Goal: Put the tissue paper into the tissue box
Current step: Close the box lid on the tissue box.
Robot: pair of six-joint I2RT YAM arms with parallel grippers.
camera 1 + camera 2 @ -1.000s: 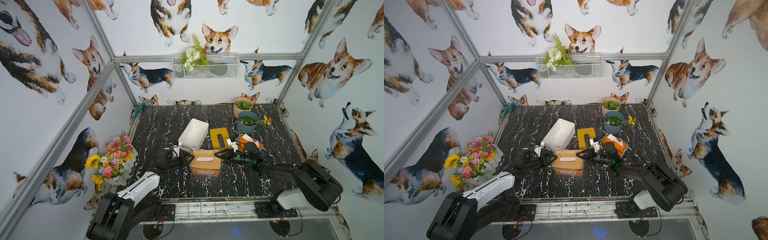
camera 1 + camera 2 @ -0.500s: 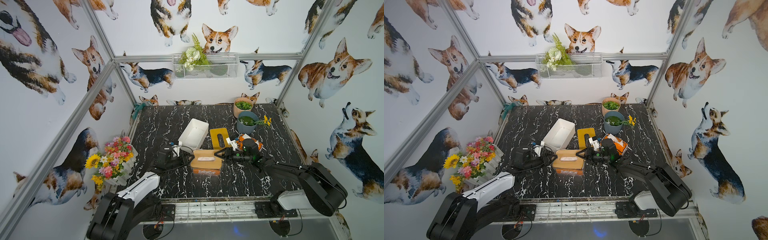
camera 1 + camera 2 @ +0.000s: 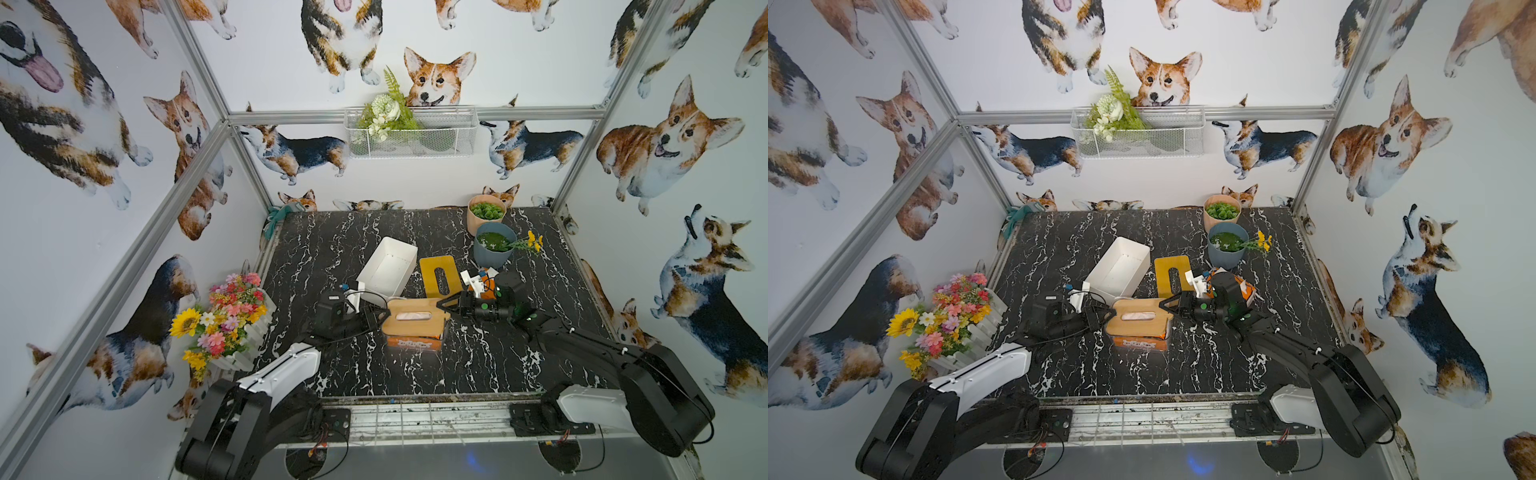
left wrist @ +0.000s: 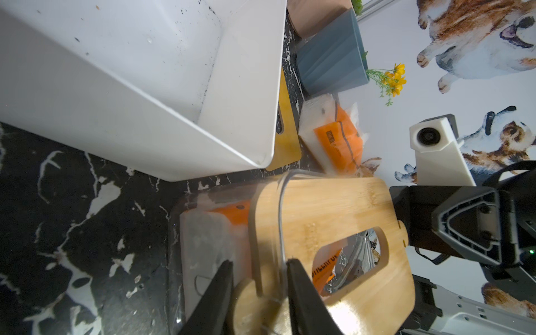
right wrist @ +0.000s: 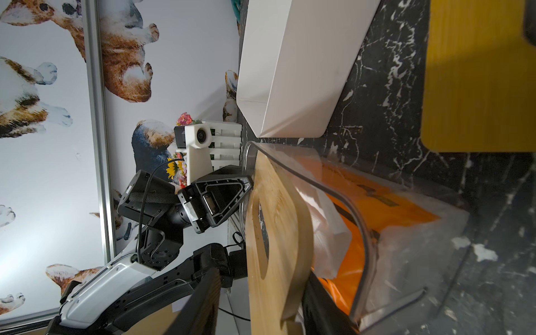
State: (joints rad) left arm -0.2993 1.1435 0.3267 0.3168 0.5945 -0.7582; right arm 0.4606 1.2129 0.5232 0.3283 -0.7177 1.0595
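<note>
1. Where the two arms meet near the middle of the black marble table [image 3: 457, 365], we find the clear tissue box [image 3: 411, 344] standing with a wooden lid [image 3: 415, 328] across its top, in both top views.
2. We see the orange tissue pack [image 5: 377, 208] inside that box, showing through its clear walls, and pale tissue [image 3: 413, 316] shows in the lid's slot.
3. From the wrist views we note that the lid is not seated flush: the box's rim stands apart from the lid's edge, with loose white wrapper bunched between them.
4. Our left gripper [image 4: 259, 262] is at the lid's left end, its fingers narrow and clamped on the lid's edge.
5. Our right gripper [image 5: 262, 274] straddles the opposite end with its fingers parted. A gap shows between one finger [image 5: 203, 301] and the lid's top face, so we read no pinch there.
6. Just behind the box we see a white bin [image 3: 386, 266], its near corner close to the box's back edge.
7. Beside the bin a mustard-yellow lid [image 3: 438, 276] lies flat on the table, and a second orange pack [image 3: 1246, 289] lies behind the right wrist, partly hidden.
8. Toward the far right corner we see a blue pot [image 3: 492, 253] and a tan pot [image 3: 484, 216], and a flower planter [image 3: 232, 320] stands at the left edge.
</note>
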